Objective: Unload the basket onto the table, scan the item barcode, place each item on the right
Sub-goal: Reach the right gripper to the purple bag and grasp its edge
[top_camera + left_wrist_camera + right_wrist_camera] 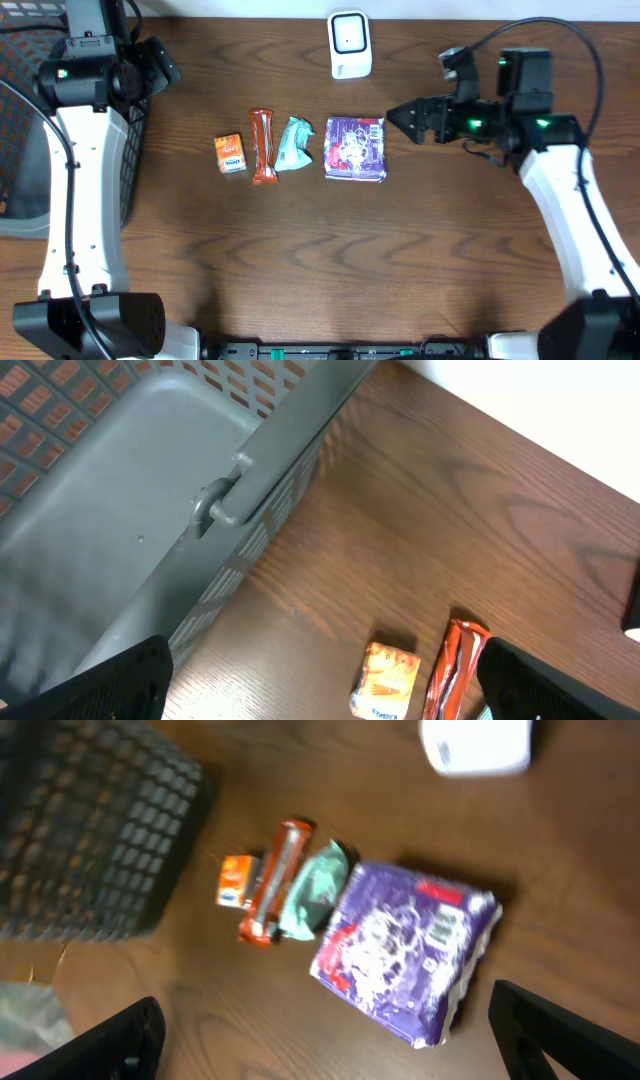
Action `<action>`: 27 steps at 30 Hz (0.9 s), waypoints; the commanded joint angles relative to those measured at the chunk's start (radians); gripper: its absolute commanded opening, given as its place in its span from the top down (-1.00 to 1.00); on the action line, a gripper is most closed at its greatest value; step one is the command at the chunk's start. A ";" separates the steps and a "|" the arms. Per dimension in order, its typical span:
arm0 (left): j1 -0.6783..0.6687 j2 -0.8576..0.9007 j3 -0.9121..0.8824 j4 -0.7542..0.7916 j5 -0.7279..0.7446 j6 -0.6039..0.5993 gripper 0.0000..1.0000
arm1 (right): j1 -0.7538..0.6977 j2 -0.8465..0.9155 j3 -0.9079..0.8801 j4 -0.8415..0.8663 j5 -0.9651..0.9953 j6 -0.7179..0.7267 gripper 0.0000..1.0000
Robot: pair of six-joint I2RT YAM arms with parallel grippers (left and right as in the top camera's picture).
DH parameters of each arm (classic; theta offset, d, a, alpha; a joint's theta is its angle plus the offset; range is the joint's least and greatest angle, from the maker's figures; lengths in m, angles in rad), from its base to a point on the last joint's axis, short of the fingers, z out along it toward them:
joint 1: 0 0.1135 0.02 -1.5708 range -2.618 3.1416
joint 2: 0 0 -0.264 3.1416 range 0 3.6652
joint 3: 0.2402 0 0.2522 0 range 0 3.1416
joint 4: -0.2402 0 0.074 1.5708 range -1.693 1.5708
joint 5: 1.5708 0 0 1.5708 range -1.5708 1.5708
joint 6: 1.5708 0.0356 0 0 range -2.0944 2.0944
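left to right: grey basket (240, 480) sits at the far left of the worktop (450, 270), and my left hand (160, 65) hangs up by its near rim, spread wide, nothing in it. then there's a row of goods: a small orange box (231, 153), an orange-red bar (263, 146) just beside it, a teal pouch (294, 143) touching the bar, then the purple pack (355, 149). the white scanner (350, 44) stands behind the pack, well apart from it. my right hand (400, 118) is just right of the pack, pointing at it, also spread wide and empty.

i'm guessing the purple pack is the one to scan, since it's nearest. it looks film-wrapped, squashy and light, probably slick and crinkly. i'd pinch it across the narrow way near the right edge, firm enough that the film doesn't slide. there's a barcode by its back right corner, so i'd keep my fingers off it.
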 commanded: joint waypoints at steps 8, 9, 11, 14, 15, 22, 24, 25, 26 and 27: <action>0.014 -0.013 0.006 -0.002 -0.020 -0.010 -0.96 | 0.091 0.243 0.019 0.037 0.208 0.183 -0.67; 0.014 -0.013 0.006 -0.002 -0.020 -0.010 -0.96 | 0.091 0.262 0.019 0.042 0.207 0.193 -0.61; 0.014 -0.013 0.006 -0.002 -0.020 -0.010 -0.96 | 0.091 0.291 0.019 0.047 0.204 0.210 -0.59; 0.014 -0.013 0.006 -0.002 -0.020 -0.010 -0.96 | 0.091 0.331 0.019 0.047 0.204 0.220 -0.60; 0.014 -0.013 0.006 -0.002 -0.020 -0.010 -0.96 | 0.091 0.338 0.019 0.045 0.204 0.220 -0.60; 0.014 -0.013 0.006 -0.002 -0.020 -0.010 -0.96 | 0.091 0.370 0.019 0.033 0.204 0.223 -0.80; 0.014 -0.013 0.006 -0.002 -0.020 -0.010 -0.96 | 0.091 0.370 0.019 0.034 0.208 0.223 -0.93; 0.014 -0.013 0.006 -0.002 -0.020 -0.010 -0.95 | 0.091 0.370 0.019 0.033 0.215 0.223 -0.95; 0.014 -0.013 0.006 -0.002 -0.020 -0.010 -0.95 | 0.091 0.370 0.019 0.032 0.220 0.223 -0.96; 0.014 -0.013 0.006 -0.002 -0.020 -0.010 -0.96 | 0.091 0.370 0.019 0.032 0.220 0.223 -0.97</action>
